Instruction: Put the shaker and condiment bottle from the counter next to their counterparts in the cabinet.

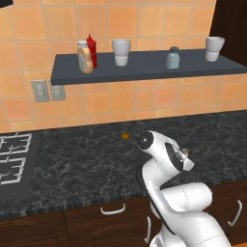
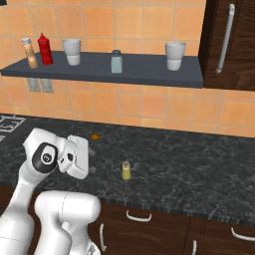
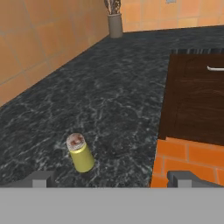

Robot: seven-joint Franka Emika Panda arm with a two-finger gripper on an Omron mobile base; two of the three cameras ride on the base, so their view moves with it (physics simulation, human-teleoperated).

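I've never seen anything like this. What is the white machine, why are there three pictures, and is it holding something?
It's a white robot arm in a computer-drawn kitchen. Two pictures come from cameras behind the arm, left and right; the third looks out from its hand. The gripper is open and holds nothing. On the black counter stands a small yellow-green shaker, just ahead of the fingertips in the hand picture. On the grey wall shelf the tan bottle already stands beside a red bottle, with a pale blue shaker and two white cups further along.
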